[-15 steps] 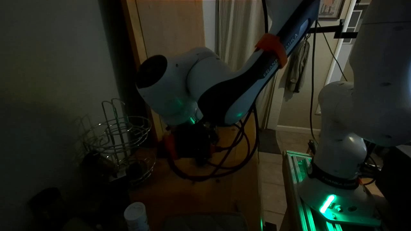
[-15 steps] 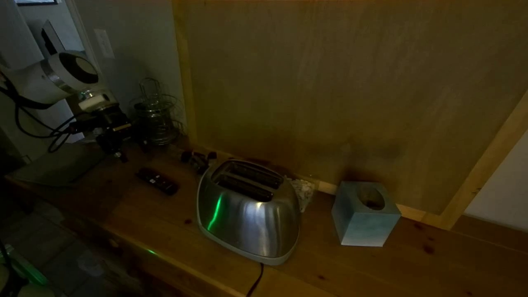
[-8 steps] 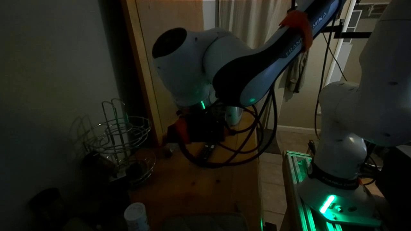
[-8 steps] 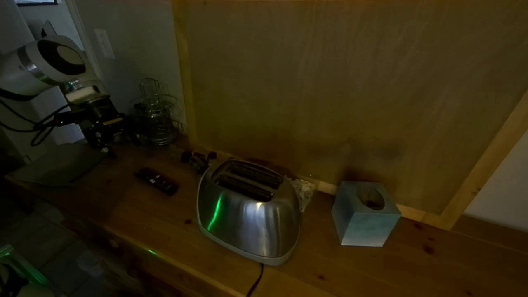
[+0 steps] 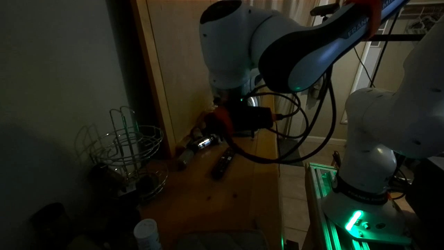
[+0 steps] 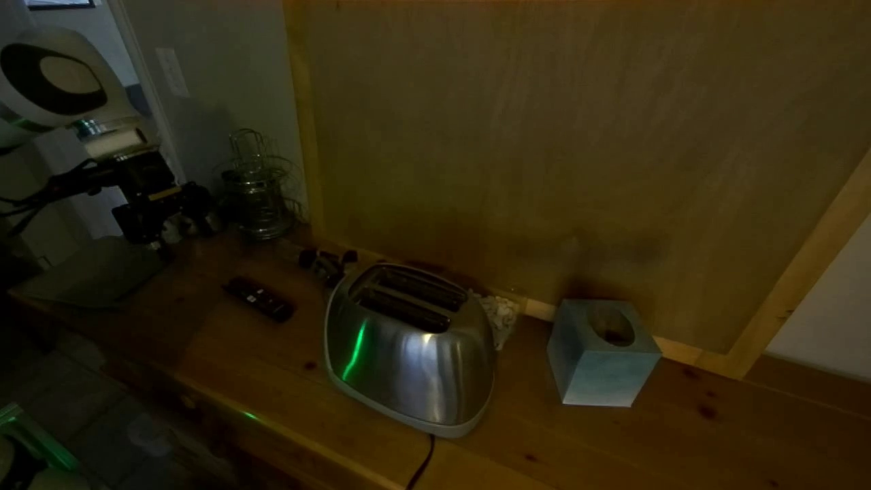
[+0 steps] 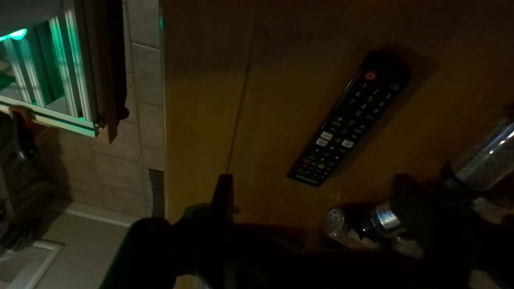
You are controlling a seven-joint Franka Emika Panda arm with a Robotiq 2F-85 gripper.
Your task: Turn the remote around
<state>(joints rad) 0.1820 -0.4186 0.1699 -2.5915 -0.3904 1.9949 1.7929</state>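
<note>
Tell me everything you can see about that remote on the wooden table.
The remote is long, slim and black, seemingly plastic. Near one end sits a red power button; then come light digits, volume and channel keys, three pale buttons and, at the other end, blurred lettering. It lies flat, face up, slantwise to the edge of the wooden table, left of the toaster in an exterior view. Only the table touches it; the gripper stands open, clear of it.
</note>
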